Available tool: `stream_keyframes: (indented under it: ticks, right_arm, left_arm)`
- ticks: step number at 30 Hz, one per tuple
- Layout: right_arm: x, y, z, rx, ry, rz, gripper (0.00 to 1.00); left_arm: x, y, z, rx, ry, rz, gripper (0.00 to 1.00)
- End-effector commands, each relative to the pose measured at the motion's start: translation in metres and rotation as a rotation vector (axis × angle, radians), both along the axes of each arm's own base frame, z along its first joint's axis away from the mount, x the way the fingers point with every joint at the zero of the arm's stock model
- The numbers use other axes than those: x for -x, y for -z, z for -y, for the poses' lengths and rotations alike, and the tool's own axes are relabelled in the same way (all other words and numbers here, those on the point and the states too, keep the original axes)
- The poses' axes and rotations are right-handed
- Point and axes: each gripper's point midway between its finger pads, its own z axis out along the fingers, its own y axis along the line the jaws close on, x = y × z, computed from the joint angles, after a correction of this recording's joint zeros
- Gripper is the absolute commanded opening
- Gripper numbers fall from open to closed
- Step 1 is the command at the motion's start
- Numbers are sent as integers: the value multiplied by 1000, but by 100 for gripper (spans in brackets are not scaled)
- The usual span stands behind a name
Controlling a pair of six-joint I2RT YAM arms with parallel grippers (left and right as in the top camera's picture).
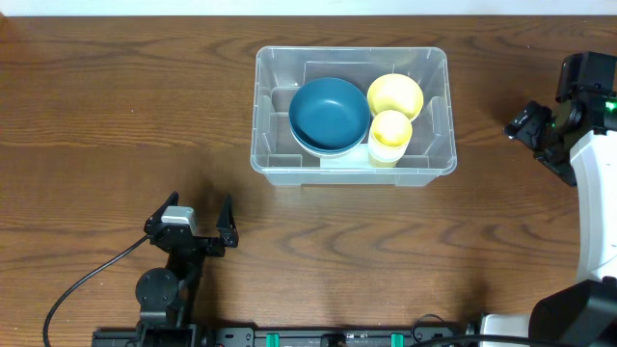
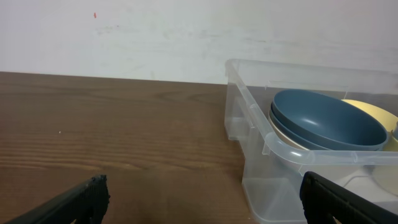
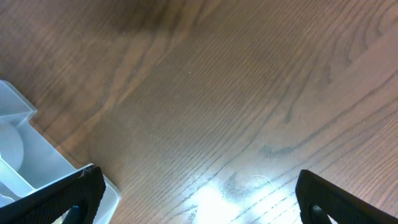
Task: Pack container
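Observation:
The clear plastic container (image 1: 262, 116) stands at the table's back middle. Inside it lie a dark blue bowl (image 1: 329, 113) stacked on another bowl, a yellow bowl (image 1: 395, 95) and a yellow cup (image 1: 390, 135). The container (image 2: 292, 152) and blue bowl (image 2: 329, 118) also show at the right of the left wrist view. My left gripper (image 1: 198, 217) is open and empty, near the front left of the container. My right gripper (image 1: 525, 127) is open and empty, off the container's right side; a container corner (image 3: 25, 155) shows in its wrist view.
Bare brown wooden table (image 1: 116, 106) lies around the container. A black cable (image 1: 82, 284) runs from the left arm's base at the front. A white wall (image 2: 155, 37) stands behind the table.

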Motion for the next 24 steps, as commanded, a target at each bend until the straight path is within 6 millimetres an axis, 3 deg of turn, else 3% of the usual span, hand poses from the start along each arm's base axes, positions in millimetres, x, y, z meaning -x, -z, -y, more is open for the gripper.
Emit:
stream_keyframes:
  ticks: [1,7,12,16,24]
  right_arm:
    - [2,-29,-7,22,-10,88,99]
    - [23,-87,-50,56,-141,278,99]
    - [27,-125,-87,69,-259,584,99]
    - [39,-127,-105,61,-362,800,99]
    - [68,-92,-128,111,-557,1116,99]
  left_arm:
    - [1,15,1,1,6,-48,98]
    - [1,15,1,1,6,-48,98]
    - [1,15,1,1,6,-48,98]
    - [1,15,1,1,6,-48,98]
    - [1,15,1,1,5,-48,98]
